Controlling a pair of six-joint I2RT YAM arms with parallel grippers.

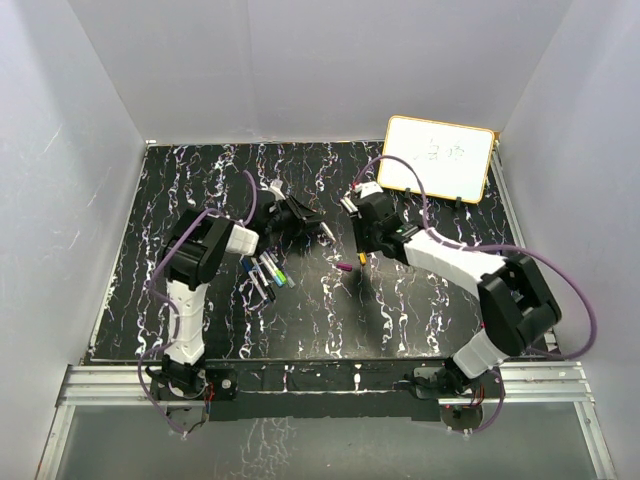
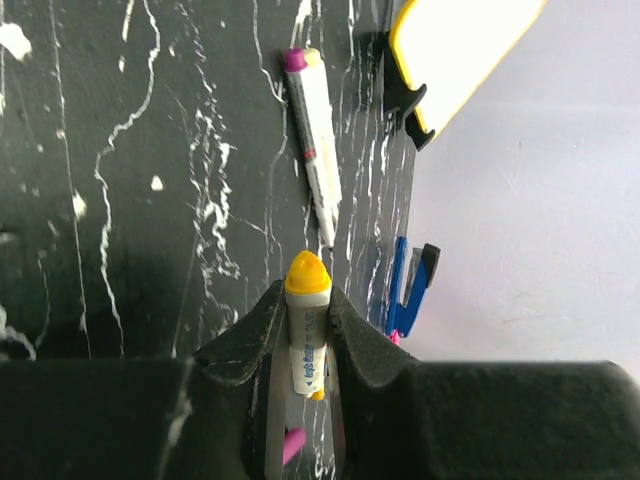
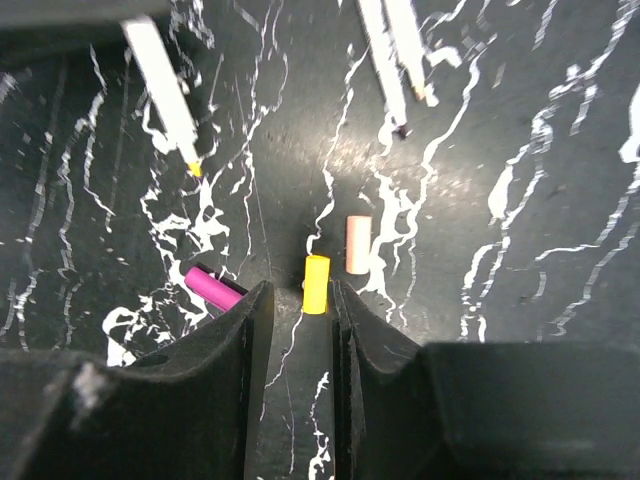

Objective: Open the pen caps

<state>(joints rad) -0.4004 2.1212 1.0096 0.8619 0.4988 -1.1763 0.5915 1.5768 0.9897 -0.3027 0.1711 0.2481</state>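
Yellow-ended pen (image 2: 308, 350), white in the barrel, sits pinched between the pressed-in fingers of your left claw (image 2: 305, 293), with a purple-ended pen (image 2: 312, 140) lying on the bench (image 2: 150, 200) just beyond it. Your right claw (image 3: 297, 300) is partly spread and grips nothing. A loose yellow cap (image 3: 316, 284) lies on the bench in line with its gap, with a magenta cap (image 3: 212, 288) and a pale pink cap (image 3: 357, 244) to either side.

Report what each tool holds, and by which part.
Left tool clamps a pen by its white barrel, yellow end sticking out. Right tool holds nothing; the yellow cap lies loose past its open fingers.
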